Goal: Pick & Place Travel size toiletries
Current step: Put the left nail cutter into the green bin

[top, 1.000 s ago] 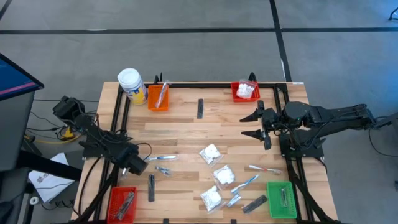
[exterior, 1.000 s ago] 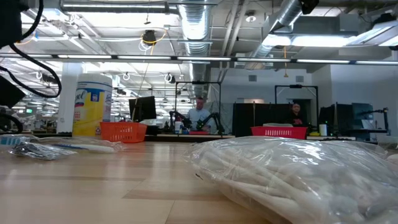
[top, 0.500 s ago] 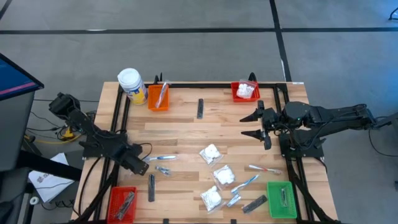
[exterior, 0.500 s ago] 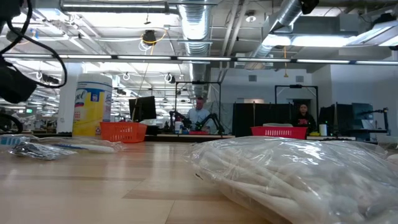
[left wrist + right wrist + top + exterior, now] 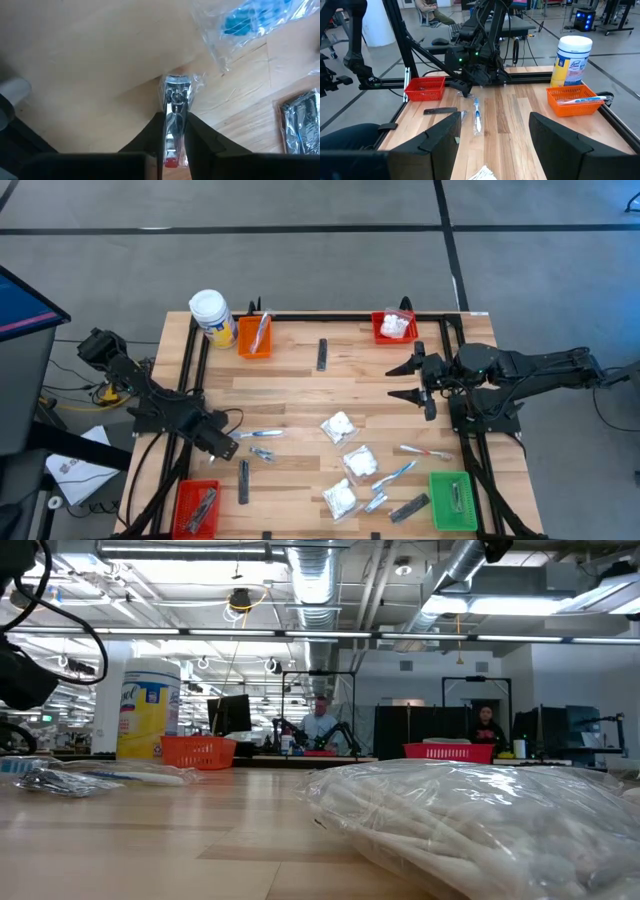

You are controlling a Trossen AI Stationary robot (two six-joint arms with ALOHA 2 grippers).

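My left gripper points down at the table's near left and is shut on a small silvery sachet, a clear wrap with a metal clipper inside. A wrapped toothbrush and another silvery sachet lie flat just to its right. White puffy packets lie mid-table, and dark bars lie flat on the wood. My right gripper hangs open above the right side with nothing between its fingers. My left gripper pinches the sachet's two long sides between its two fingers, which come from above and lie along it. The sachet's front end sticks out past the fingertips toward the wood. Whether it still rests on the table I cannot tell.
An orange bin with a toothbrush and a yellow jar stand far left. A red bin stands far right, another red bin near left and a green bin near right. More toothbrushes lie near the green bin.
My left arm has drawn its upper joints back toward the table's left edge, and its gripper has tipped more steeply down over the same spot beside the toothbrush. The things on the table lie as before.
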